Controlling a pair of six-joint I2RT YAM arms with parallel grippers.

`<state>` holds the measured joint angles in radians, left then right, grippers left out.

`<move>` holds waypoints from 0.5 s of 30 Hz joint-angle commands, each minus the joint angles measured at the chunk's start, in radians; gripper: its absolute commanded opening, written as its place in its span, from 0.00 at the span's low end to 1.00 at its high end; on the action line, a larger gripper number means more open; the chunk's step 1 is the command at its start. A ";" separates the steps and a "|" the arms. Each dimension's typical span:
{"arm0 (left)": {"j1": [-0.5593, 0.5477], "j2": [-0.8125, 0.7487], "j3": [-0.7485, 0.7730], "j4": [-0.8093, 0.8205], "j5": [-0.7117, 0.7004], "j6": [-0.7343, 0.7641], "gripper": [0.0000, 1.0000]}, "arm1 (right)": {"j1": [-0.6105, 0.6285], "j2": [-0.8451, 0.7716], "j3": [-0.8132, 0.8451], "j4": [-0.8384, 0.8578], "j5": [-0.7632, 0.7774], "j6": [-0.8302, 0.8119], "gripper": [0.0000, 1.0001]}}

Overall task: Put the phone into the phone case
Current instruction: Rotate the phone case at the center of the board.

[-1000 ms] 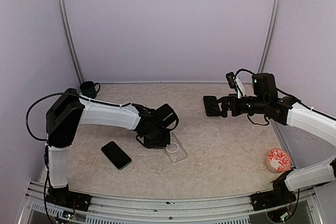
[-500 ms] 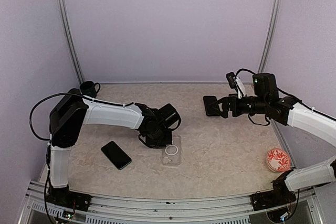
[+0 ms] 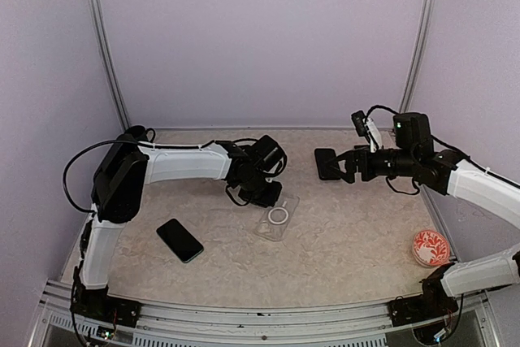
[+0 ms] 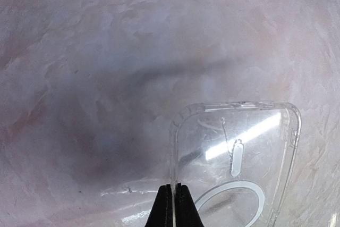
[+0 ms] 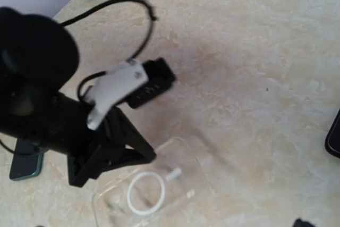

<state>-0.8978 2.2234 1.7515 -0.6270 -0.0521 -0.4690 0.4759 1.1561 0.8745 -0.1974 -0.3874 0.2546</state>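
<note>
Phone case (image 3: 276, 219), clear with a white ring on its back, sat near mid-table (image 3: 349, 233). Left gripper (image 4: 173, 195) was clamped on one long rim of it, jaws pressed together with only the thin plastic wall between them. Could not tell whether the case's far end touched the surface. Phone (image 3: 179, 240), dark, lay flat on the table, to the left of the case and nearer the arm bases, apart from it. Right gripper (image 3: 333, 166) hung above the far right of the table, jaws spread wide, nothing in them. Green mug (image 3: 138, 137) stood in the far left corner; red patterned dish (image 3: 430, 247) by the right edge.
</note>
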 commanded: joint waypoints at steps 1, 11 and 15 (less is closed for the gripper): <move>-0.006 0.040 0.077 -0.030 0.120 0.331 0.00 | 0.007 -0.009 0.045 -0.017 -0.001 -0.009 0.99; -0.053 0.120 0.258 -0.259 -0.041 0.786 0.00 | 0.007 -0.030 0.076 -0.059 0.011 -0.013 1.00; -0.047 0.117 0.226 -0.243 -0.104 0.895 0.00 | 0.007 -0.035 0.068 -0.056 0.017 -0.006 0.99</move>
<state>-0.9497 2.3207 1.9888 -0.8288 -0.0643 0.2424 0.4759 1.1450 0.9234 -0.2390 -0.3836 0.2512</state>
